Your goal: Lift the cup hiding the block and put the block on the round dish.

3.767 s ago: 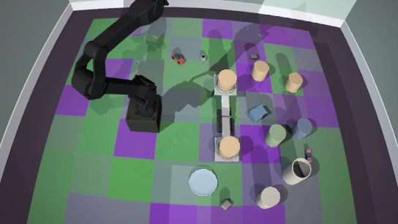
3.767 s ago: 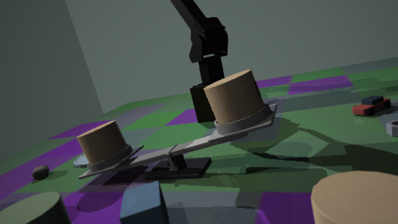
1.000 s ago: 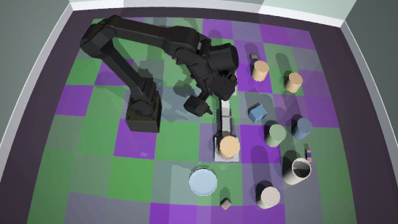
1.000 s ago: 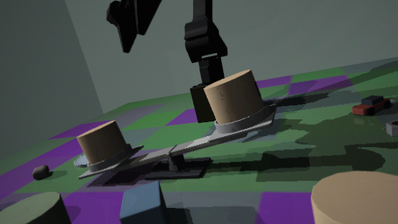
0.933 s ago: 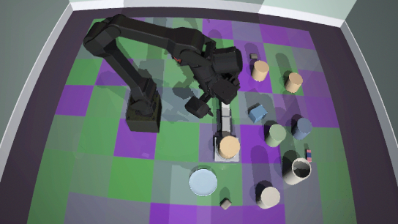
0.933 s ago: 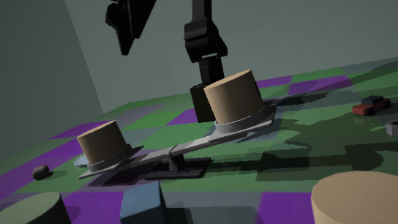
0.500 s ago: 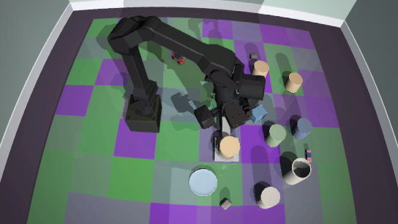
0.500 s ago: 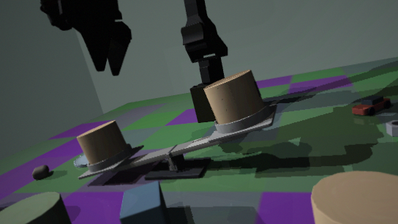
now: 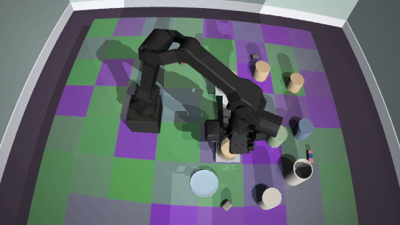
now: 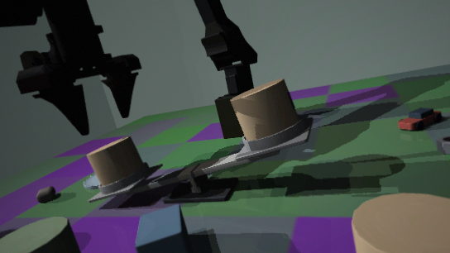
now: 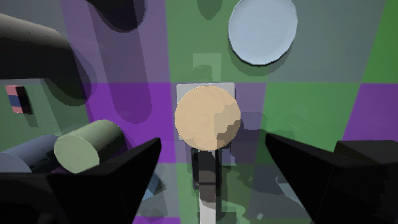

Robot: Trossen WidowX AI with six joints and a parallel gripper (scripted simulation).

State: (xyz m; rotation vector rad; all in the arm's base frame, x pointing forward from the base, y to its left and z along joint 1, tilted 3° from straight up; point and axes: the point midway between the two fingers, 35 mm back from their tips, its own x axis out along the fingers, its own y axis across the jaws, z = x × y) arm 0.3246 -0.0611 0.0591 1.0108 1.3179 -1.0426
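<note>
The fingers (image 9: 240, 141) (image 10: 107, 126), spread wide and empty, hang above the cup (image 9: 227, 150) (image 10: 116, 161) (image 11: 207, 117) on the balance's (image 9: 237, 159) (image 10: 194, 171) (image 11: 207, 210) lower end.

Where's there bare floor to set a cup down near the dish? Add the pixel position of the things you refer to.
Left of the dish (image 9: 204, 183) (image 11: 263, 31) in the top view, green and grey tiles lie bare. It's crowded right of the balance: green cylinder (image 9: 277, 137) (image 11: 77, 152), blue cylinder (image 9: 304, 129) (image 11: 25, 156).
</note>
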